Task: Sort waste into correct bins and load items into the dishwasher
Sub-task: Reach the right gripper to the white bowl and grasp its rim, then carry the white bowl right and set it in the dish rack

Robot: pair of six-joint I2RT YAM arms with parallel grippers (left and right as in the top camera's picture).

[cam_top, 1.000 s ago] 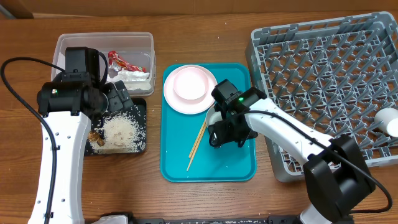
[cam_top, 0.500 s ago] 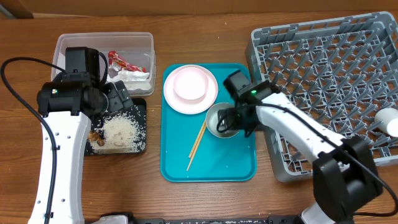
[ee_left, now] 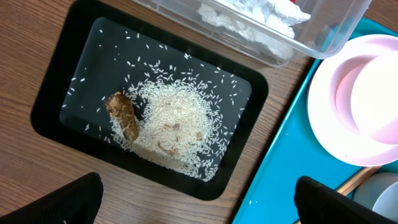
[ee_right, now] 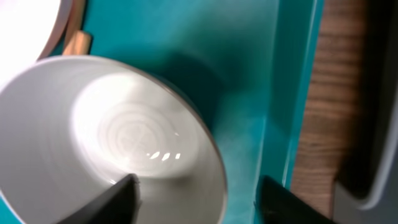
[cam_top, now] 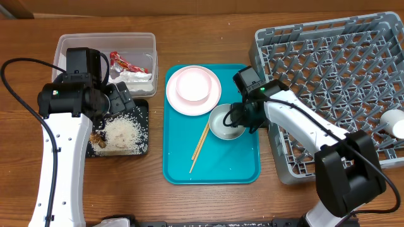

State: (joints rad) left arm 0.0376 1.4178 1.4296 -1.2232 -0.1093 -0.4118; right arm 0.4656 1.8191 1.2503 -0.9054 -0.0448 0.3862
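Left side first: the left gripper (ee_left: 198, 183) hangs over the shallow black rectangular tray (ee_left: 50, 87), its fingers (ee_left: 68, 202) spread wide with nothing between them. In that tray lie a heap of loose white rice grains (ee_left: 174, 127), with more scattered around it, and a small brown food scrap (ee_left: 123, 115) touching the heap's edge. Just behind the tray on the wooden tabletop (cam_top: 208, 31) stands the clear plastic rectangular tub (cam_top: 76, 47), with the crumpled red wrapper (cam_top: 122, 61) and the crumpled white tissue (cam_top: 136, 79) inside.

Now the middle. On the large teal tray (cam_top: 221, 164) a round pale pink plate (cam_top: 173, 101) carries a shallow pale pink bowl (cam_top: 192, 85), and two thin wooden chopsticks (cam_top: 201, 146) lie slanted beside it.

The right gripper (cam_top: 243, 116) is at a pale round bowl (cam_top: 222, 123) on the teal tray, near its right edge. In the wrist view the fingers (ee_right: 115, 202) stand apart, one inside the bowl and one outside, straddling the rim – not pressed together on it.

The large square grey plastic dish rack (cam_top: 328, 69) sits to the right, a small white cup (cam_top: 394, 123) at its far right edge.
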